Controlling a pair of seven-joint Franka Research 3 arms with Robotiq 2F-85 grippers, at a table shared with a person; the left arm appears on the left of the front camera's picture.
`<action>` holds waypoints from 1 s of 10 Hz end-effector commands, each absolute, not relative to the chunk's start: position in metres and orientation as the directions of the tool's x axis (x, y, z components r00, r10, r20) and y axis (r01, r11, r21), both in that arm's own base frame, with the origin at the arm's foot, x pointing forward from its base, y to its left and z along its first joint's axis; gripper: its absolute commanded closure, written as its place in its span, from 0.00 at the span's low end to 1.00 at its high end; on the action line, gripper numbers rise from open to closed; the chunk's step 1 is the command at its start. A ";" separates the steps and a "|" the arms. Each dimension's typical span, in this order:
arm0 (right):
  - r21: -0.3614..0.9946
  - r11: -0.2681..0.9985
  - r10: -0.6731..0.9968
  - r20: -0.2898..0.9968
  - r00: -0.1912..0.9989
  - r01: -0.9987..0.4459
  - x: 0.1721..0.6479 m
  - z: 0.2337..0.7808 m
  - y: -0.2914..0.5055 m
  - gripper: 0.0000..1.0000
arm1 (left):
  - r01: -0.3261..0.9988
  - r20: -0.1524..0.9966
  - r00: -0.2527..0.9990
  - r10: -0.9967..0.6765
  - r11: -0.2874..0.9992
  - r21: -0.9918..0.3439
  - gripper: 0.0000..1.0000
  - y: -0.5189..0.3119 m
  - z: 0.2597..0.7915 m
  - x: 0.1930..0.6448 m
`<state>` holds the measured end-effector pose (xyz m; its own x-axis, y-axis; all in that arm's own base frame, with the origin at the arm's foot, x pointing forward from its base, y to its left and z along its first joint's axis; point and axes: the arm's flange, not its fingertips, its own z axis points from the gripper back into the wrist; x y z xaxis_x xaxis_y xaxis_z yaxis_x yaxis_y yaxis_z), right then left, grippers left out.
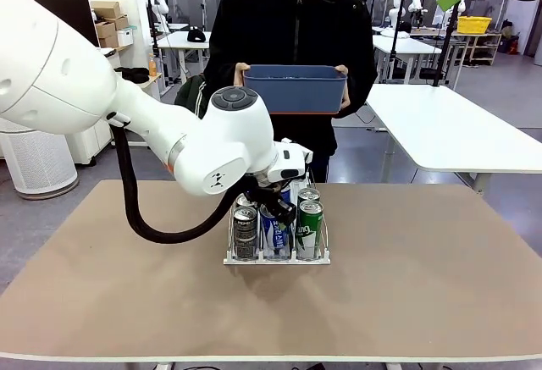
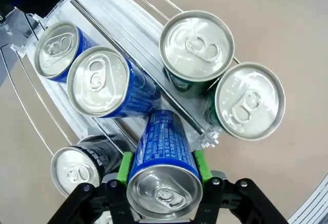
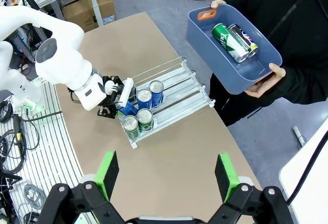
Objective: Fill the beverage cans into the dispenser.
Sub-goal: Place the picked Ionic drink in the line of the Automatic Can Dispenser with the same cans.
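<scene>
My left gripper (image 2: 163, 168) is shut on a blue can (image 2: 163, 155) and holds it tilted over the front end of the dispenser (image 2: 128, 34). In the front view that gripper (image 1: 278, 207) hangs low over the wire rack (image 1: 275, 256). Two more blue cans (image 2: 102, 83) stand in the middle lane, two green cans (image 2: 197, 49) in one outer lane, and two black-grey cans (image 2: 79, 168) in the other. My right gripper (image 3: 167, 177) is open high above the table, with nothing between its fingers.
At the far side a person holds a blue tub (image 1: 295, 88) in both hands. In it lie a green can (image 3: 225, 39) and a dark can (image 3: 244, 37). My left arm (image 3: 66, 65) reaches across the table's middle.
</scene>
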<state>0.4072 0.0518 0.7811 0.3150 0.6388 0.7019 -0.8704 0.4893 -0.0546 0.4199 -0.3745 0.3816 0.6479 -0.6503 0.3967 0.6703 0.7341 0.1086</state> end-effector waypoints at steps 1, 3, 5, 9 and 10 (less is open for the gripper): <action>-0.048 0.485 0.634 0.706 0.314 -0.873 0.408 0.781 0.052 0.00 | 0.651 0.402 0.680 -0.614 0.757 0.054 0.43 -0.377 0.380 0.434; -0.048 0.485 0.634 0.706 0.314 -0.873 0.408 0.781 0.052 0.00 | 0.640 0.352 0.721 -0.597 0.768 -0.007 0.43 -0.381 0.379 0.441; -0.048 0.485 0.634 0.706 0.314 -0.873 0.408 0.781 0.052 0.00 | 0.626 0.277 0.754 -0.595 0.780 -0.028 0.43 -0.383 0.381 0.446; -0.048 0.485 0.634 0.706 0.314 -0.873 0.408 0.781 0.052 0.00 | 0.618 0.295 0.752 -0.589 0.786 -0.005 0.43 -0.382 0.388 0.441; -0.048 0.485 0.634 0.706 0.314 -0.873 0.408 0.781 0.052 0.00 | 0.618 0.295 0.752 -0.589 0.786 -0.005 0.43 -0.382 0.388 0.441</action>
